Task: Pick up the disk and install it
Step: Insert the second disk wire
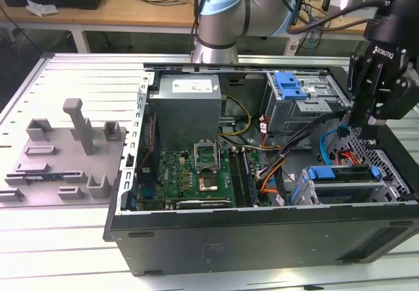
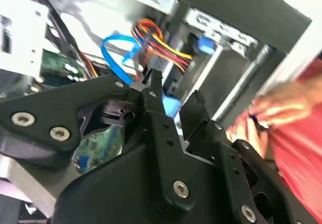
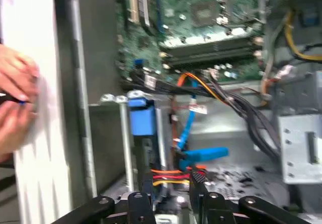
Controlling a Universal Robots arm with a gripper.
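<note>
1. Gripper (image 1: 359,122) hangs over the open computer case (image 1: 262,235), fingers (image 2: 151,90) parted and holding nothing.
2. Disk (image 1: 340,181) sits in the case's drive bay, below the gripper.

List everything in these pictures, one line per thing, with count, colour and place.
computer case: one, black, open, on the slatted table.
slatted table: one, pale grey, under the case.
disk: one, silver in a blue carrier, seated in the bay at the case's corner toward the exterior view's right.
motherboard: one, green, on the case floor.
power supply: one, grey, at the case's far side.
drive cage: one, grey with a blue latch, far corner.
grey fixture: one, with upright posts, on the exterior view's left.
person's hands: beside the case.
arm's hand: one, black, above the disk; empty.
</note>
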